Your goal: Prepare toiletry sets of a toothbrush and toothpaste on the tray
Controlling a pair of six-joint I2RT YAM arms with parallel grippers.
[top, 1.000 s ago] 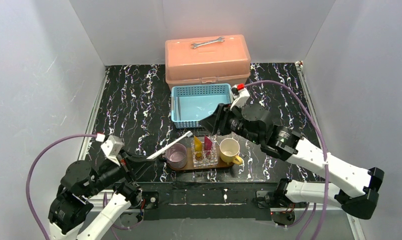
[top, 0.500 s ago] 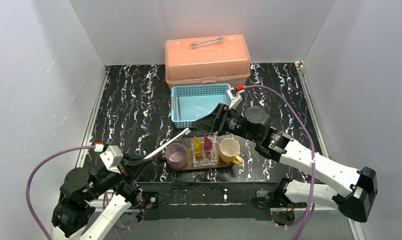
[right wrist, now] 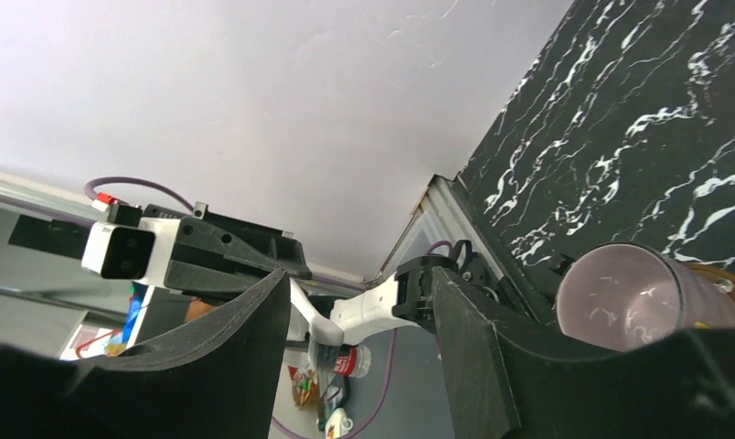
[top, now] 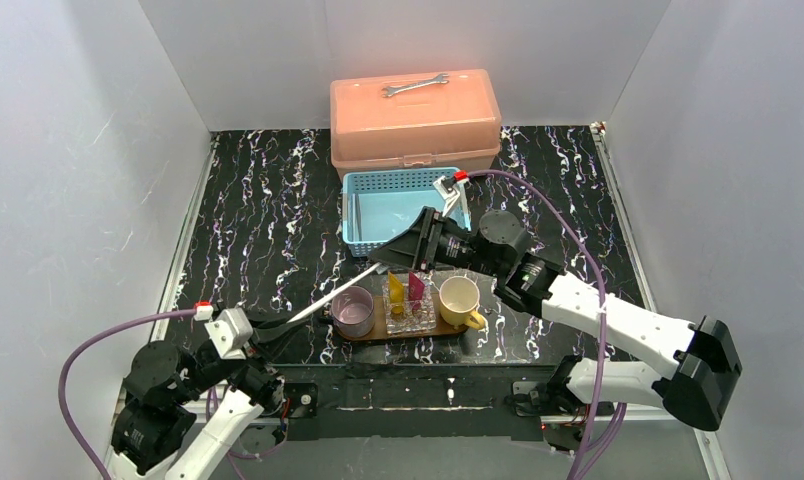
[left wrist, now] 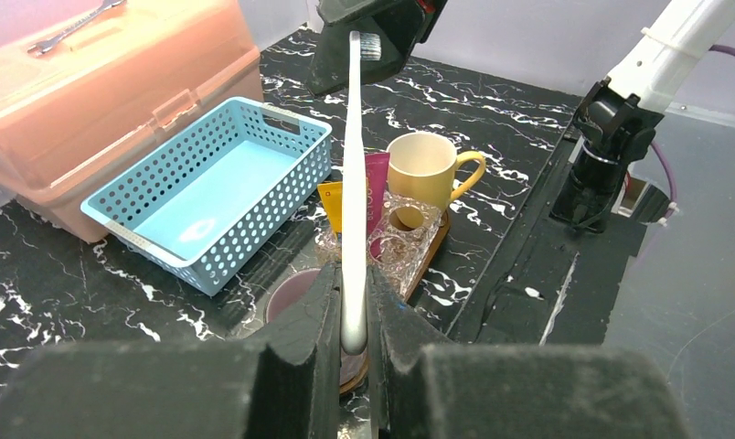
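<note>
- left jaws clamped tight on the handle end of the toothbrush (left wrist: 353, 165); it juts straight out ahead of them
- right jaws stand apart, gripping nothing; brush head just before their gap
- tray (top: 378, 337) lies low between both jaws; yellow toothpaste (top: 395, 287) and pink toothpaste (top: 416, 286) upright on it

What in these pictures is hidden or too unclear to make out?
- Top view: the right gripper covers the head of the toothbrush, so contact can't be judged.
- Top view: the tray lies mostly under the purple cup, glass holder and yellow cup.
- Left wrist view: the toothbrush crosses the yellow tube and pink tube; their lower ends are blurred by the holder's glass.
</note>
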